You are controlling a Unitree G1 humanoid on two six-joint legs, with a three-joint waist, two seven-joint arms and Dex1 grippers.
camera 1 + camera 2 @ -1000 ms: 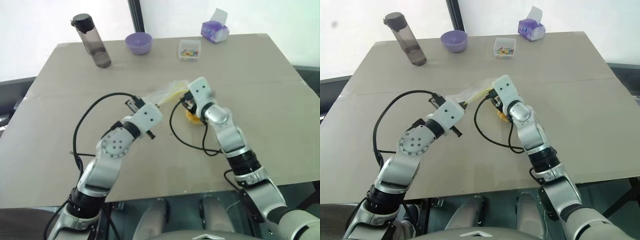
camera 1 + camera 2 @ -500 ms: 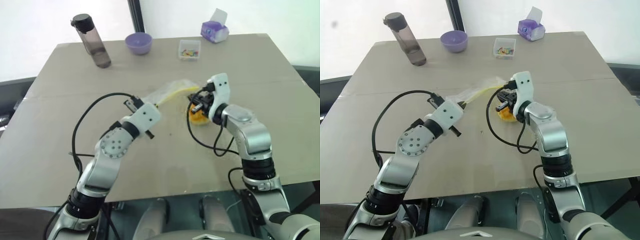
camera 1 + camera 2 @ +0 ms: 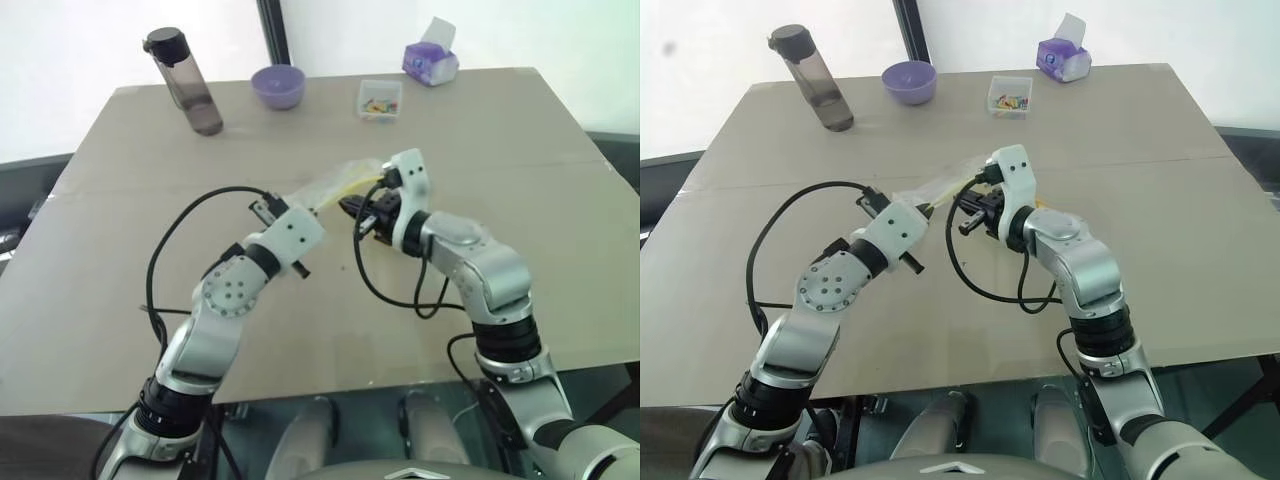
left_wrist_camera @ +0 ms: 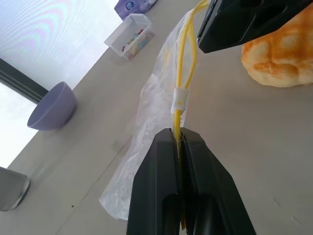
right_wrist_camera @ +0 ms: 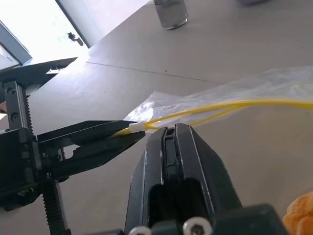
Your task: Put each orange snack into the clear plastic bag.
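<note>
Bun, orange-yellow with a cracked grid on its dome, sits on the tan table near the middle, just behind the right arm's wrist in the head views and outside the clear bag. That bag is a crinkly see-through pouch with a yellow zip strip along its mouth; it is held up off the table between the two arms, its slack body trailing down toward the tabletop. Its near end is pinched in the left gripper, whose two black fingers are pressed together on the yellow strip just below the small white zip slider. Beyond the slider the strip splits into two yellow lines, so the mouth is parted a little. Facing it from the other side, the right gripper has its fingers together too, their tips right beside the yellow strip; whether they actually pinch the plastic is not clear. Both grippers point toward each other, close but apart. Along the far edge of the table stand a dark drinking bottle, a purple bowl, a small clear box of coloured bits and a purple tissue pack, all well apart from the bag.
</note>
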